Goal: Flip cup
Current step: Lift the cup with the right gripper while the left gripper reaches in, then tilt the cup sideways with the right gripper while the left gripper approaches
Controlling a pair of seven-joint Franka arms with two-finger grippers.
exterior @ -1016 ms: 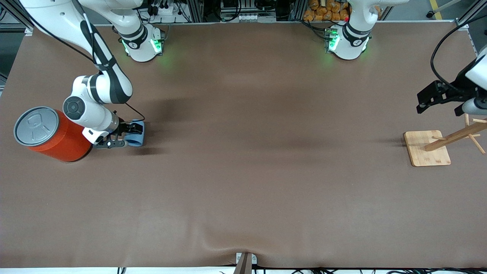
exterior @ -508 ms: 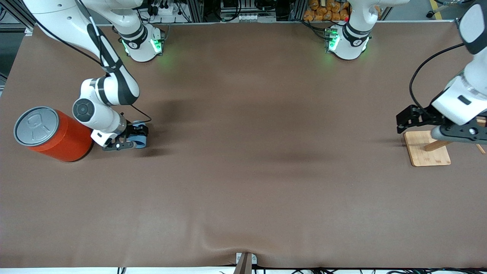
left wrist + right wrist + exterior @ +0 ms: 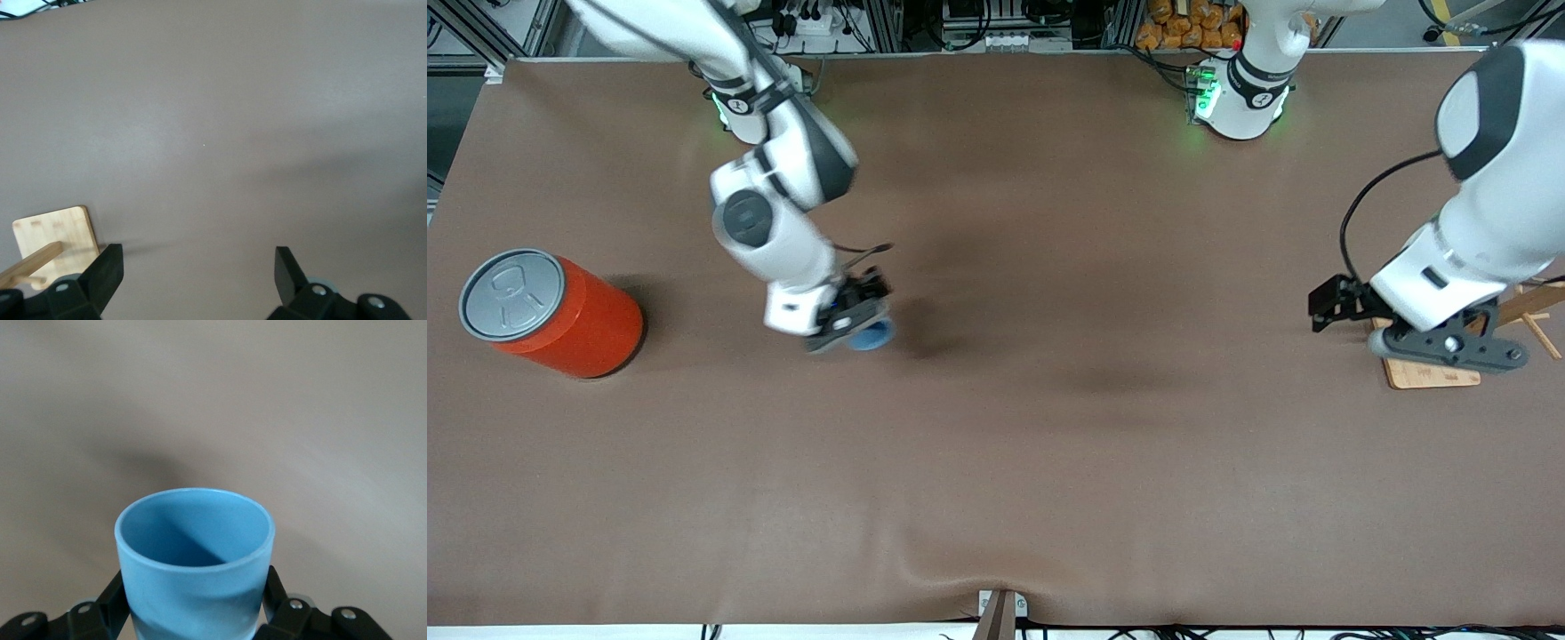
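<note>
The right arm reaches out from its base and bends down over the brown table (image 3: 1049, 427), wrist angled, and the right gripper (image 3: 852, 318) is up in the air with its jaws clamped on the cup (image 3: 869, 335) — the light-blue tumbler is off the table, carried above bare cloth toward the middle of the table. In the right wrist view the cup (image 3: 195, 563) sits square between the black fingers (image 3: 272, 590), one pressing each side of its wall, and its open mouth with the darker blue inside points away from the wrist.

The orange can (image 3: 551, 313) with its grey lid stands upright on the table, well apart from the held cup, close to the table's edge at the right arm's end. A wide stretch of bare cloth runs from under the cup across the middle of the table.

At the other end, the left arm curls down with its big white elbow high, and the left gripper (image 3: 1343, 307) hangs just over the wooden stand (image 3: 1432, 373), jaws spread wide apart and holding nothing. The left wrist view shows both fingers (image 3: 103, 273) parted, with the stand's base (image 3: 53, 230) beside one of them — open brown table spreads out past the fingertips.
</note>
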